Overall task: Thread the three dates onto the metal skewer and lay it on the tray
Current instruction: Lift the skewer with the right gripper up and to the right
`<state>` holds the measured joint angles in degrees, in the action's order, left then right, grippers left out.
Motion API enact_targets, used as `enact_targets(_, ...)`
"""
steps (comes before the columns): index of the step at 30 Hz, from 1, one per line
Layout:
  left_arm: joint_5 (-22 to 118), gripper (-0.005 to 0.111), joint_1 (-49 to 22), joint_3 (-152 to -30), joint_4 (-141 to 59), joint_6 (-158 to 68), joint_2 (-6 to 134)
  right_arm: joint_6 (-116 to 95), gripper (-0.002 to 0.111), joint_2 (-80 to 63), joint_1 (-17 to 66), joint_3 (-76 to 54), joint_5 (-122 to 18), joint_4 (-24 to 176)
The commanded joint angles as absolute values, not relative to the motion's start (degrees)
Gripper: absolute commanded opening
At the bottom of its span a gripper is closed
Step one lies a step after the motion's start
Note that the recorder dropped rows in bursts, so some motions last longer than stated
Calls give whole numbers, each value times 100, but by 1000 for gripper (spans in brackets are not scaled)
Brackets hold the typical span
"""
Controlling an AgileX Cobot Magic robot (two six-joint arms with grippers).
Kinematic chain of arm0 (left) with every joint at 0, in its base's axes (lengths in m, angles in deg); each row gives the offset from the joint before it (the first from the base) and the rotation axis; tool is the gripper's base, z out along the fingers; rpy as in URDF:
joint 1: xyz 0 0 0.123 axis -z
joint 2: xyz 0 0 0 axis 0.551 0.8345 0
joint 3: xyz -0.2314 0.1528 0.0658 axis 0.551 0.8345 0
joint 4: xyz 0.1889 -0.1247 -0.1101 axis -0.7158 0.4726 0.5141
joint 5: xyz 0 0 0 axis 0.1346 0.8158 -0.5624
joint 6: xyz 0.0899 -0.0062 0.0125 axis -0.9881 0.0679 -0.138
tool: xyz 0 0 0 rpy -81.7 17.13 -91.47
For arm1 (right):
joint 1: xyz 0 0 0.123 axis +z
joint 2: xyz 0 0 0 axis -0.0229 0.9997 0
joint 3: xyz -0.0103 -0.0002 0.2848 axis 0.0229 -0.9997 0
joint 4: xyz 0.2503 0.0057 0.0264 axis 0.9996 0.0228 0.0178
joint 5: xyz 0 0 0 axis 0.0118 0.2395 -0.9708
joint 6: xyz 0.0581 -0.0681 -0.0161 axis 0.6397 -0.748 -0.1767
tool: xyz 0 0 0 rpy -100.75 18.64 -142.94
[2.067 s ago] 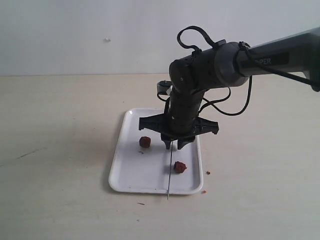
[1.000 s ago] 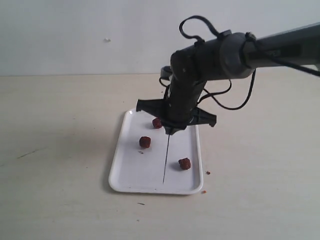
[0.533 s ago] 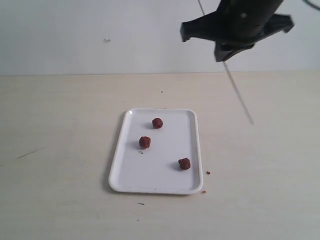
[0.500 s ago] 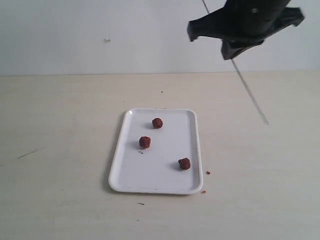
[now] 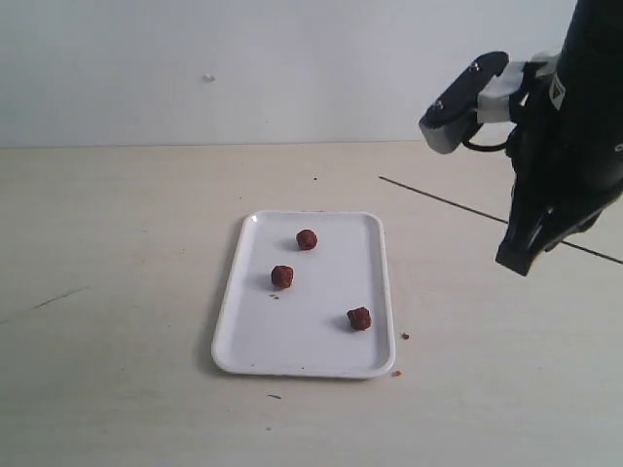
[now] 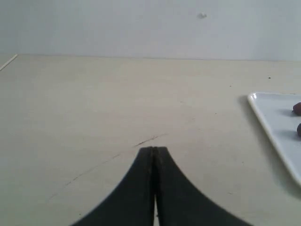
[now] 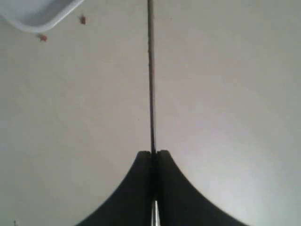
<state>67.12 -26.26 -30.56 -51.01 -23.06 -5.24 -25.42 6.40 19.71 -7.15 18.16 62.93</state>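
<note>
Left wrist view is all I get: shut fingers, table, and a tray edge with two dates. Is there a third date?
Observer: Yes. The third date lies on the tray, near its right rim.
Operator: Where is the skewer?
Observer: The right gripper is shut on the skewer, off to the right of the tray.
Operator: Anything threaded on it?
Observer: No. The length that shows is bare, and all three lie loose on the tray.

Brown crumbs (image 5: 405, 337) on beige table (image 5: 117, 389), pale wall (image 5: 117, 58) behind
</note>
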Motion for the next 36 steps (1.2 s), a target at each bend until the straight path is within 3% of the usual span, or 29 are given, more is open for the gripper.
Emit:
enact_targets(1,6685,1,-2589,-3038,-5112,-2311,-556,-3223,0,597,1952,-1032,1148,6414)
enact_targets(9,6685,1,-2589,-3038,-5112,-2311,-556,-3795,0,597,1952,-1078,113,6824)
enact_targets(18,6729,1,-2602,-3038,-5112,-2322,-556,-5185,0,597,1952,-1260,-236,6589)
enact_targets(26,6646,1,-2602,-3038,-5248,-2730,-556,-5074,0,597,1952,-1260,-353,6502)
enact_targets(30,5019,1,-2602,-3038,-5042,-2351,-556,-4835,0,597,1880,-1260,-424,6462)
enact_targets(36,2985,1,-2602,-3038,-5042,-1676,-556,-4648,0,597,889,-1260,-522,6882)
